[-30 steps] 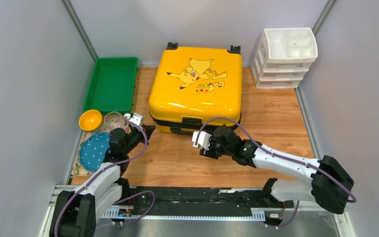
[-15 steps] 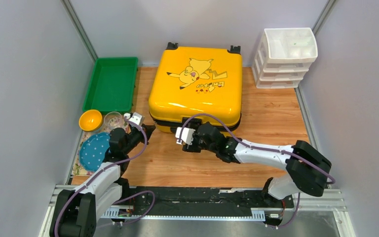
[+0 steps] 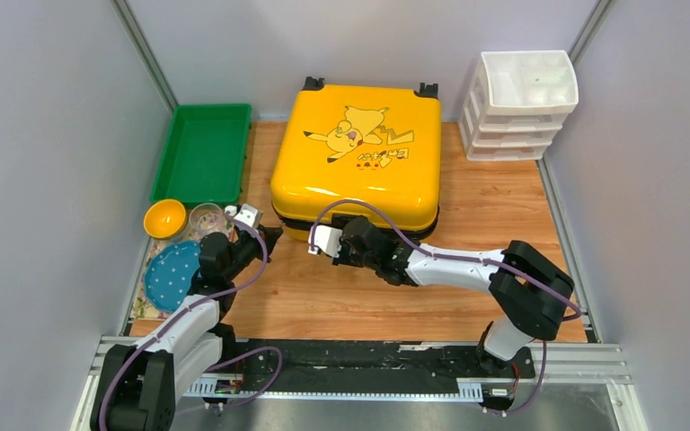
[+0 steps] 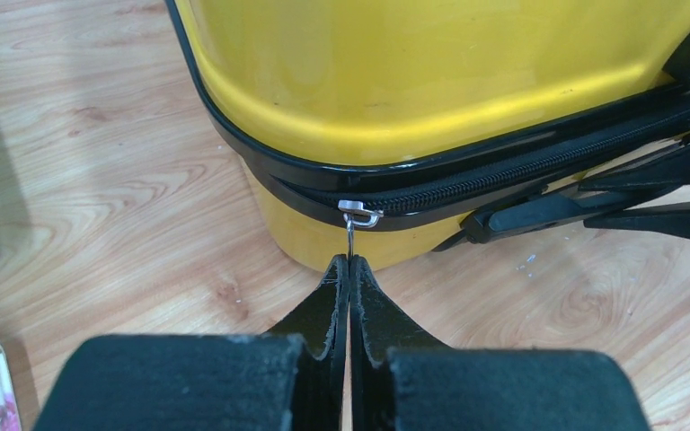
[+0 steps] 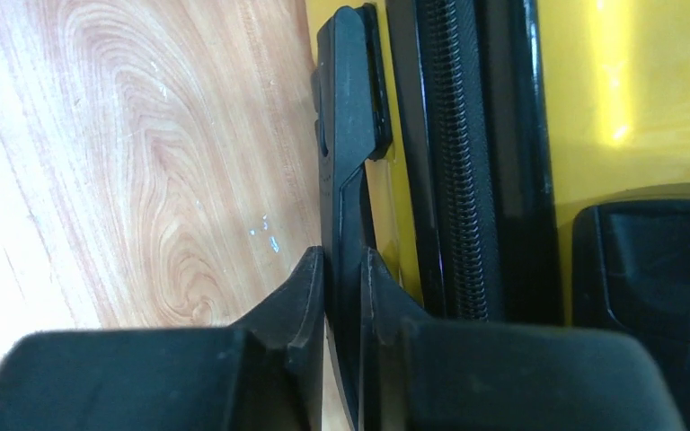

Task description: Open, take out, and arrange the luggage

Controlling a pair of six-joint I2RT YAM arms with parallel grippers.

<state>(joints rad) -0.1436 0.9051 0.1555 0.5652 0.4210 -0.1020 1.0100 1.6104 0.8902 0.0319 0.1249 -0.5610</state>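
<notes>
Yellow and glossy, the hard-shell suitcase [image 3: 355,148] with its Pikachu print lies flat and zipped on the wooden table [image 4: 99,180], directly ahead of both arms, wheels on the side farthest from them.

The left gripper [image 4: 349,269] is clenched tight, its black fingers pressed together on the thin metal zip pull [image 4: 349,238]. The pull hangs from the slider [image 4: 359,215] just beyond the fingertips, at the rounded near-left corner of the shell. From there the black zip track [image 4: 521,171] runs off to this gripper's right.

The right gripper [image 5: 341,269] is pinched on the suitcase's black carry handle [image 5: 346,117], one finger on each side of the flat bar. The bar reaches forward past the tips, the zip coil [image 5: 454,162] running along just to its right.

An orange bowl [image 3: 164,218] and a clear glass [image 3: 205,217] sit just left of the left gripper, and a blue dotted plate [image 3: 172,274] lies beside its wrist. A green tray [image 3: 202,151] lies farther ahead on the left. A white drawer unit [image 3: 519,103] stands well beyond the right gripper, ahead and to its right.
</notes>
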